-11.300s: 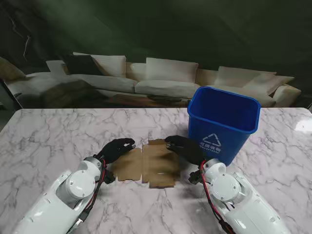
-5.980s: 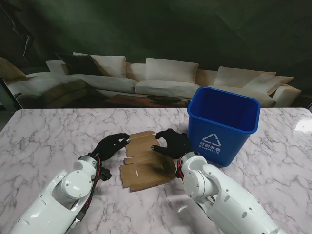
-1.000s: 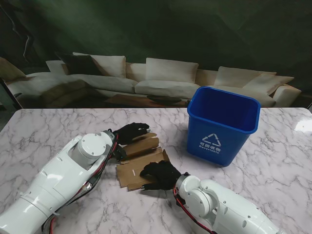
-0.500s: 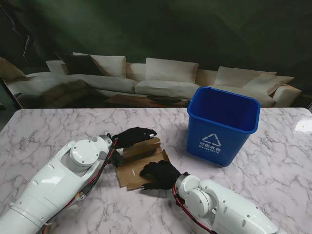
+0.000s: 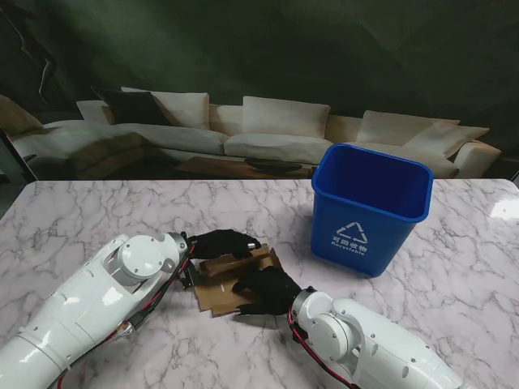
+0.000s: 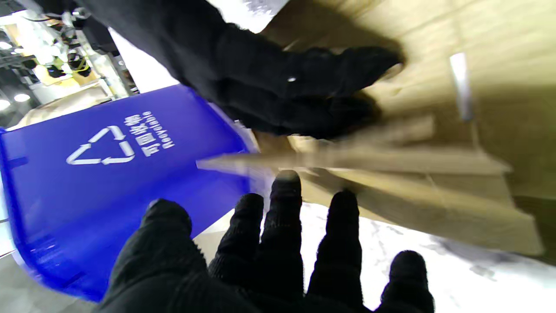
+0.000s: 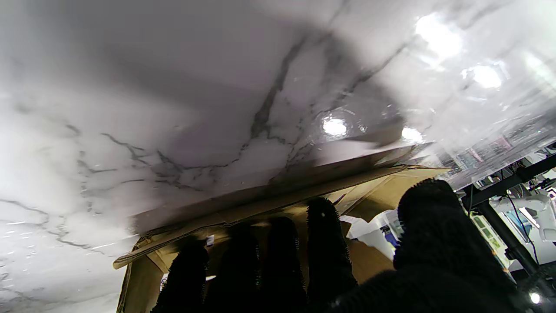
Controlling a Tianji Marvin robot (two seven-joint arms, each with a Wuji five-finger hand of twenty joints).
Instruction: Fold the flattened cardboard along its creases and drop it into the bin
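The brown cardboard (image 5: 214, 295) lies on the marble table just left of the blue bin (image 5: 371, 207). Its far flap (image 5: 246, 262) is tilted up and leaning toward me. My left hand (image 5: 223, 241) is behind that flap, fingers spread and pushing on it, holding nothing. My right hand (image 5: 268, 290) lies flat and open on the near panel, pressing it down. In the left wrist view the left hand (image 6: 269, 261) faces the flap's edge (image 6: 391, 161), with the right hand (image 6: 282, 95) and the bin (image 6: 87, 191) beyond. The right wrist view shows the right hand (image 7: 330, 278) over the cardboard (image 7: 278, 198).
The bin stands upright with its mouth open, about a hand's width right of the cardboard. Bare marble table (image 5: 97, 211) stretches to the left and far side. A sofa (image 5: 268, 130) sits beyond the table's far edge.
My left hand has come nearer to me, tipping the far flap over toward the near panel. The right hand has come down onto the cardboard.
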